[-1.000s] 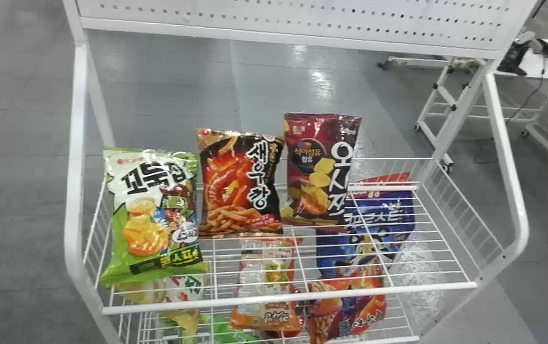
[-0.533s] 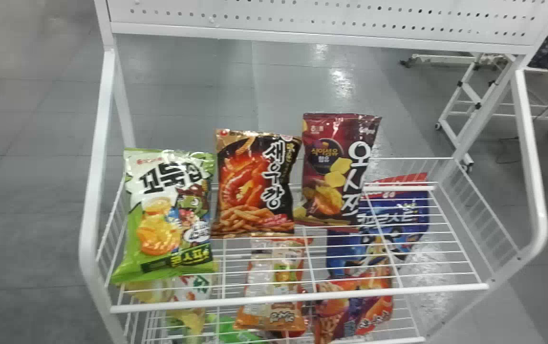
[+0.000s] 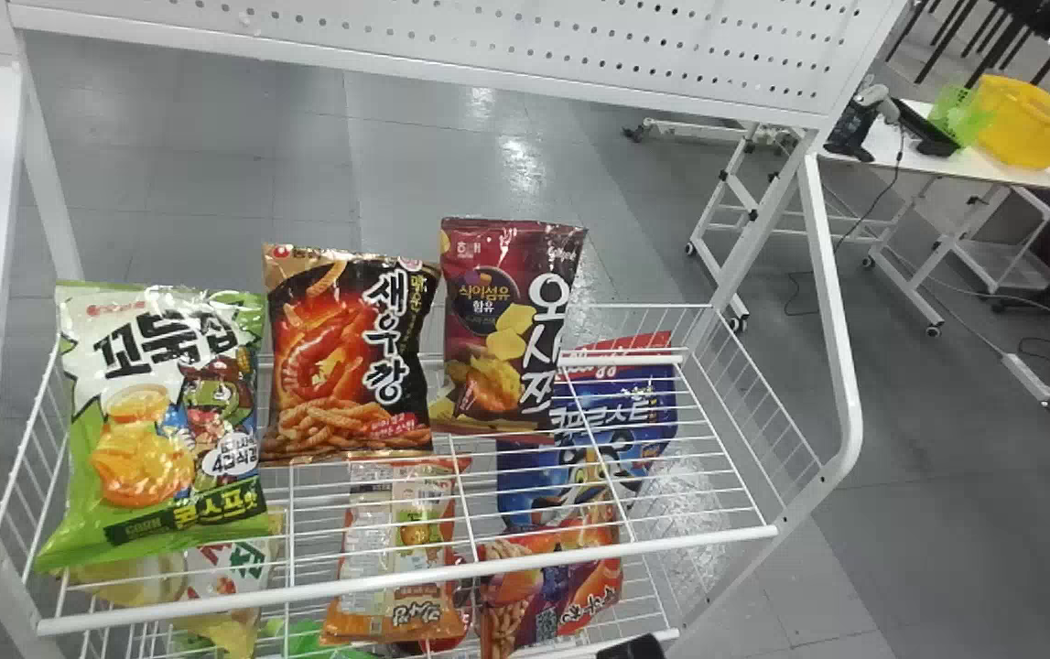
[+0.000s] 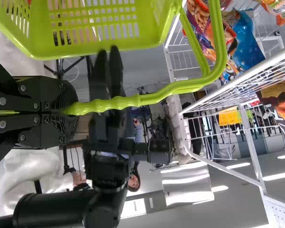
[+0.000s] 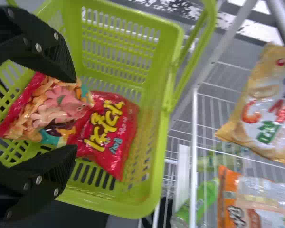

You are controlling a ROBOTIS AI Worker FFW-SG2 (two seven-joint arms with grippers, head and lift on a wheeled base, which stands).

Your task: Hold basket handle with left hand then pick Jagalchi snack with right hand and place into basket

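So yeah, the green bag (image 3: 158, 412) says 꼬북칩 and CORN, the black bag (image 3: 346, 352) says 새우깡, the maroon bag (image 3: 506, 325) 오사쯔, and the red bag (image 5: 111, 133) 자갈치.

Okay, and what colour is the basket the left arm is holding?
Lime green; the basket shows best in the right wrist view.

You're seeing a green bag (image 3: 149, 421), black bag (image 3: 346, 357) and maroon bag (image 3: 506, 329) standing on the white rack (image 3: 305, 592), a yellow bin (image 3: 1033, 124) sitting beyond.
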